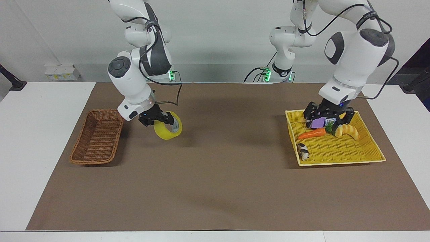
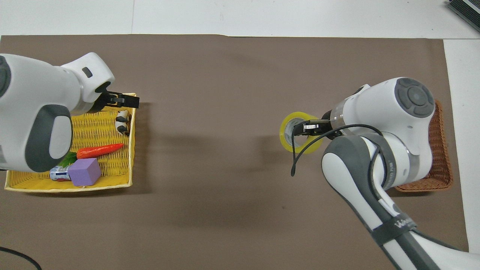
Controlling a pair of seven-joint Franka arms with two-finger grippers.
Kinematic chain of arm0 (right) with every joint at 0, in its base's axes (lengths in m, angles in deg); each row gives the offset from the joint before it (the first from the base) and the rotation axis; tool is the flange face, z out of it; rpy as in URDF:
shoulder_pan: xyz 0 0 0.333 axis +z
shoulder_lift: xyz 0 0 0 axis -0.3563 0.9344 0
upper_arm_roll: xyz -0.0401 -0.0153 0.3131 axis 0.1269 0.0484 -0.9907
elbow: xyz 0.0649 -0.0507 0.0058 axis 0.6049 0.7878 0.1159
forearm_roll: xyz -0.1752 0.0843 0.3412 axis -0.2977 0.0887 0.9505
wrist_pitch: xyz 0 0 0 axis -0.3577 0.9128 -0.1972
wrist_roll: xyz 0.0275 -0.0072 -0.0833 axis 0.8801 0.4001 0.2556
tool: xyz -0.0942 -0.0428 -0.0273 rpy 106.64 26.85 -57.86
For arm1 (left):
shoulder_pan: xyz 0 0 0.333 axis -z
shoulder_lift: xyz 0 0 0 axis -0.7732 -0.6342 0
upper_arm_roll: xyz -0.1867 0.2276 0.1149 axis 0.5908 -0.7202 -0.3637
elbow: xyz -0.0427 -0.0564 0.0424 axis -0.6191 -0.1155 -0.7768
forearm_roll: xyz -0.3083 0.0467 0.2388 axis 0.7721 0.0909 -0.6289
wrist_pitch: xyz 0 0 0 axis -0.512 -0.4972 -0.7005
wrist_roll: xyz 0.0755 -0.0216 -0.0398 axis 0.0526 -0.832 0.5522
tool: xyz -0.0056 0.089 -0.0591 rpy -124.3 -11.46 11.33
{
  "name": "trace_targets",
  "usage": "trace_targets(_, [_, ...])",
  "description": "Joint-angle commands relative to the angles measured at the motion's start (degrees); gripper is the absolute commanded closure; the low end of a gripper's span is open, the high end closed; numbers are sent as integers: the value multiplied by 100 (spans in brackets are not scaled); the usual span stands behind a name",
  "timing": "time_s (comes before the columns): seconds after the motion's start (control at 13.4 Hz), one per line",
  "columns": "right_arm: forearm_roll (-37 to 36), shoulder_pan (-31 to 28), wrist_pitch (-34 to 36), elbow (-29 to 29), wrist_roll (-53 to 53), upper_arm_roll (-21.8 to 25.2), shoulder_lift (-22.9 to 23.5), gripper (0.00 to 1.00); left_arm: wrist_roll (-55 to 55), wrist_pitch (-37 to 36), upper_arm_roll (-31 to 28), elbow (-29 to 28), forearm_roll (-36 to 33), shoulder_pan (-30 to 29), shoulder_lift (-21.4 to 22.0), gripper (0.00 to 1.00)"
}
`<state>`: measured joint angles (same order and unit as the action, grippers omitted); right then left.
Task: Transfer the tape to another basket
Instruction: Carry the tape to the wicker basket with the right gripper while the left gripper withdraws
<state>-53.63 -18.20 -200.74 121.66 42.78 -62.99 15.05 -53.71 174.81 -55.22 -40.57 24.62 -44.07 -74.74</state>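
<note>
On the brown-covered tabletop (image 1: pixel 215 188), the translucent yellow tape (image 1: pixel 168 129), white-cored, is pinched by the right hand (image 1: pixel 163 119) beside the basket (image 1: pixel 97 137); the left hand (image 1: pixel 328 116) is spread over the yellow tray (image 1: pixel 339 151).

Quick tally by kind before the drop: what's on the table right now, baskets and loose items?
Baskets: 2, wicker basket and yellow tray
Tape: 1, held by the right end effector
Toys in tray: 5, carrot, croissant, purple block, small carton, black-and-white figure
Total: 8

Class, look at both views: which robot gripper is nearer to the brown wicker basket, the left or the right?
Right. The right gripper, shut on the tape, hangs beside the brown wicker basket; the left gripper is over the yellow tray.
</note>
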Motion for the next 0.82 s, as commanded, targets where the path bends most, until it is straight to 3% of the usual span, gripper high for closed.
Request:
trace_targets(0.0, [-494, -432, 488, -129, 101, -56, -57, 100, -215, -883, 39, 572, -124, -129, 18, 0])
trace_targets(0.15, [-821, -731, 655, -191, 136, -47, -57, 100, -224, -1332, 12, 669, -133, -173, 140, 0])
trace_targets(0.3, [-1172, -1126, 778, -209, 538, -56, -75, 100, -285, -1421, 47, 582, -124, -252, 578, 0])
trace_targets(0.75, [-2051, -1796, 912, 37, 980, -73, -259, 100, -426, -1835, 39, 441, -124, -340, 748, 0])
